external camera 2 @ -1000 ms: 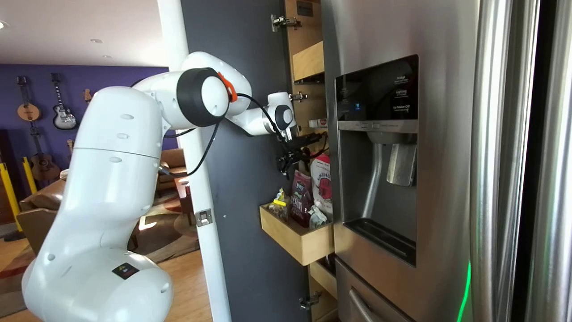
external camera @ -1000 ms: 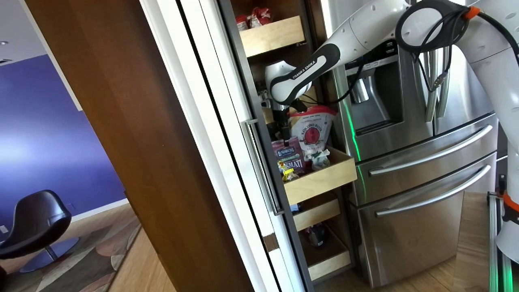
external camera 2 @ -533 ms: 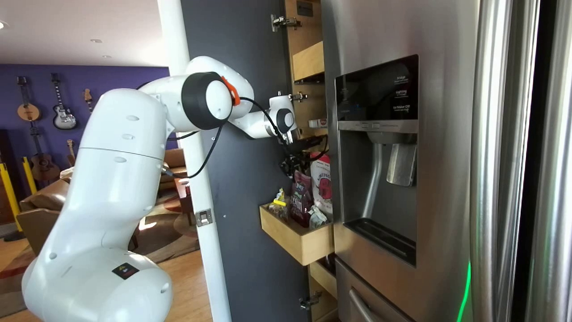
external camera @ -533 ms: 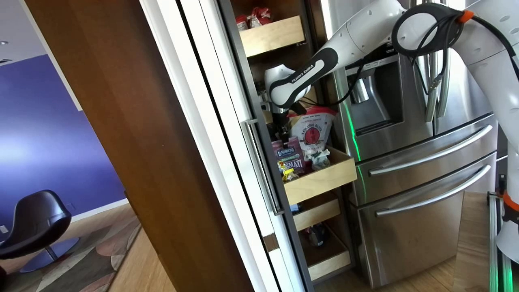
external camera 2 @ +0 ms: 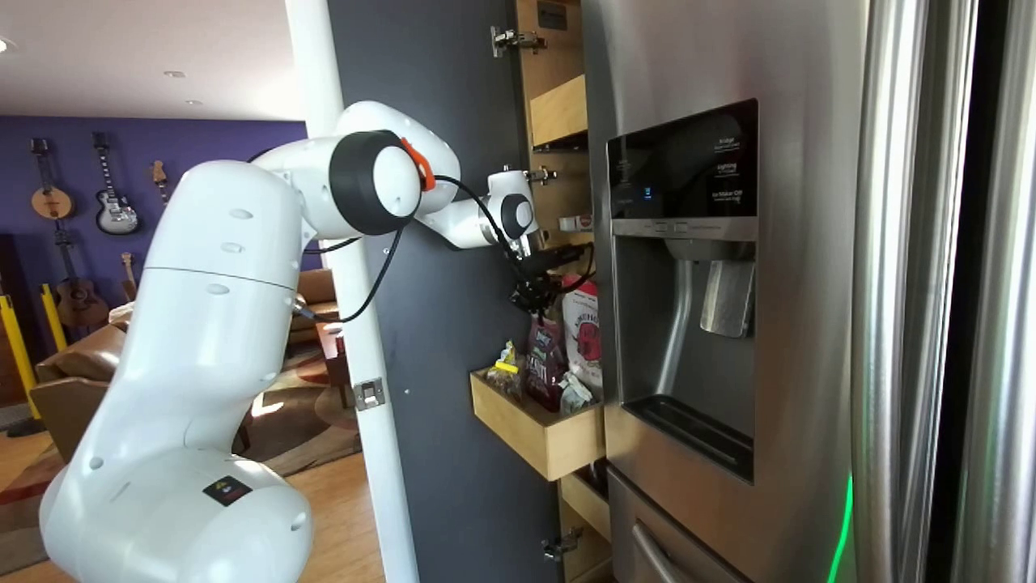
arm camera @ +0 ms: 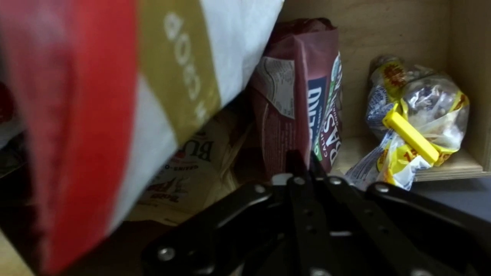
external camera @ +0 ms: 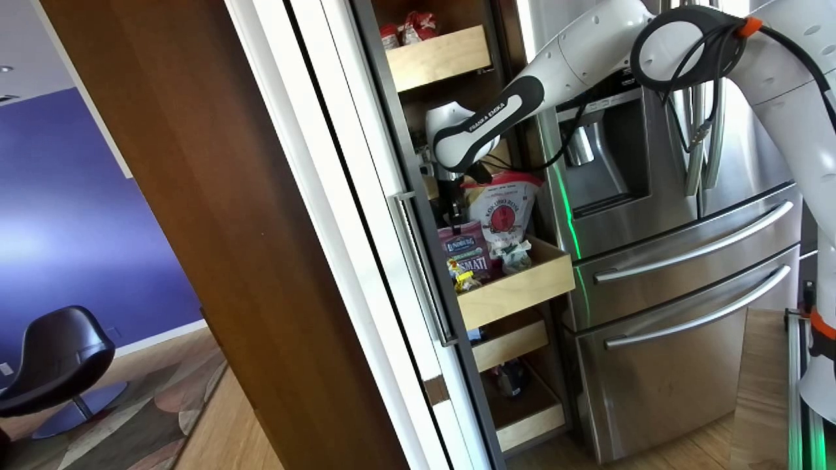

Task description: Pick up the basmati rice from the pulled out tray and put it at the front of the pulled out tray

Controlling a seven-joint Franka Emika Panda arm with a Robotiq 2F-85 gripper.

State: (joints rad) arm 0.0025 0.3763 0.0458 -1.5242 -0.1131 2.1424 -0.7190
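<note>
The basmati rice is a dark red bag (external camera: 467, 253) standing upright in the pulled out tray (external camera: 519, 294), visible in both exterior views. My gripper (arm camera: 305, 163) is shut on the bag's upper edge, one finger on either side of the thin fold, as the wrist view shows. In an exterior view the gripper (external camera 2: 541, 314) points down at the bag's top. The very bottom of the bag stays hidden behind the tray's front plank in the exterior views. The tray's light front plank (external camera 2: 550, 441) juts out from the cabinet.
A tall white bag with a red top (external camera: 501, 212) stands close beside the rice and fills the wrist view's left side. A clear packet with a yellow clip (arm camera: 416, 130) and a small whitish bag (external camera 2: 575, 394) sit near the tray's front. The cabinet door (external camera 2: 453, 324) and fridge (external camera: 653, 261) flank the tray.
My gripper has come down slightly onto the rice bag's top, and its fingers have closed on the bag's upper edge. The bag and tray show no clear shift.
</note>
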